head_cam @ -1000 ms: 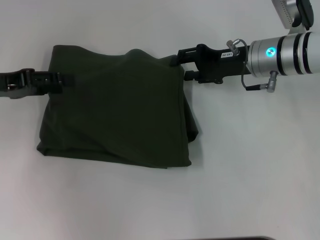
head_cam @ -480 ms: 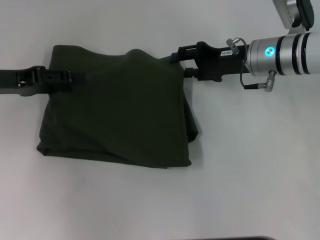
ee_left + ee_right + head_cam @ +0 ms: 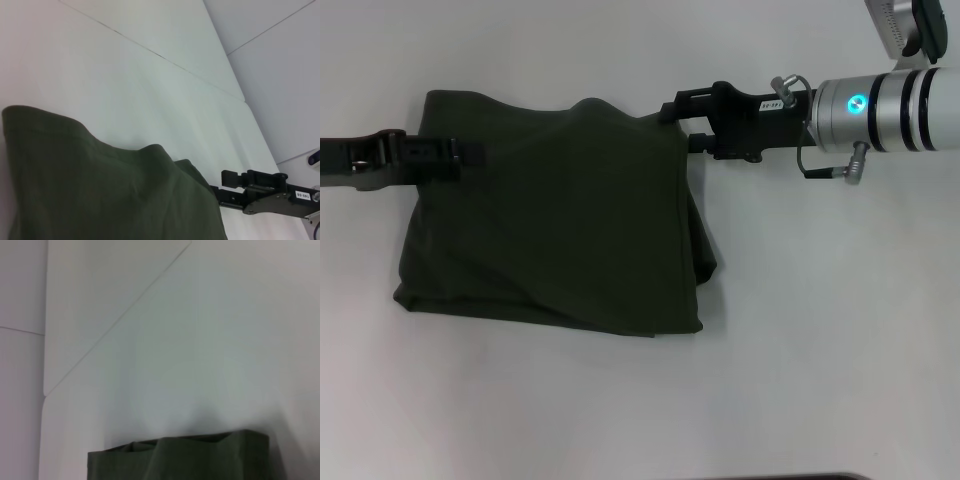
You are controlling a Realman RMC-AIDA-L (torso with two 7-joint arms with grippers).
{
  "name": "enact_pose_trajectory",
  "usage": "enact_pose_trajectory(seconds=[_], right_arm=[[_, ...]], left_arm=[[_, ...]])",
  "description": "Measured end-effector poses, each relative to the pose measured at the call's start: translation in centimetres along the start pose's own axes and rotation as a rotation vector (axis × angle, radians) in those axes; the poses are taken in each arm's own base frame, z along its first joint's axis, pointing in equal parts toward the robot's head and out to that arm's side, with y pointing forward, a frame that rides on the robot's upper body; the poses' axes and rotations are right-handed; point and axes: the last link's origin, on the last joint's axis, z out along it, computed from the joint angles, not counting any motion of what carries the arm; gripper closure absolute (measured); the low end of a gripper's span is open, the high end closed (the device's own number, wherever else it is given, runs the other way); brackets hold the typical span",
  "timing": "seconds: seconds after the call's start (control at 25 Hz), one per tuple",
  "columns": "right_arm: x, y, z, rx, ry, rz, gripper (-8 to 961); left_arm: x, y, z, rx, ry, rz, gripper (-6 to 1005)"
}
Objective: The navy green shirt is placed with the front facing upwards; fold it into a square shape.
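Observation:
The navy green shirt (image 3: 550,230) lies folded into a rough rectangle on the white table, plain green side up, its lettering hidden. A low hump stands along its far edge. My left gripper (image 3: 460,155) reaches in from the left and lies low over the shirt's far left part. My right gripper (image 3: 682,124) is at the shirt's far right corner, open, with one finger on each side of the corner edge. The left wrist view shows the shirt (image 3: 100,190) and the right gripper (image 3: 226,187) beyond it. The right wrist view shows the shirt's edge (image 3: 180,457).
The white table (image 3: 820,330) surrounds the shirt on all sides. A seam line between table panels (image 3: 165,60) runs behind the shirt. A dark edge (image 3: 780,476) shows at the near side of the table.
My left gripper has slid to the right, farther over the shirt, then eased back slightly. My right gripper has shifted a little farther onto the shirt's corner. The shirt has not moved.

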Motion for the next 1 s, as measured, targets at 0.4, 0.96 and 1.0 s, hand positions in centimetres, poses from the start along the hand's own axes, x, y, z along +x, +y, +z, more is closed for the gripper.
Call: enact_pose_trajectory(seconds=[0.4,0.96,1.0], right_arm=[[0.22,-0.26,0.14,-0.007,-0.011,-0.005,327],[0.33,-0.20,0.16,-0.019,-0.012,-0.015,738],[0.37,-0.17,0.16,-0.022,-0.009,-0.024,737]], left_arm=[[0.00,-0.02,0.05,0.003,-0.001,0.001,341],[-0.02,-0.14,0.07,0.008,0.004,0.000,340],[-0.02,-0.14,0.07,0.008,0.004,0.000,340]])
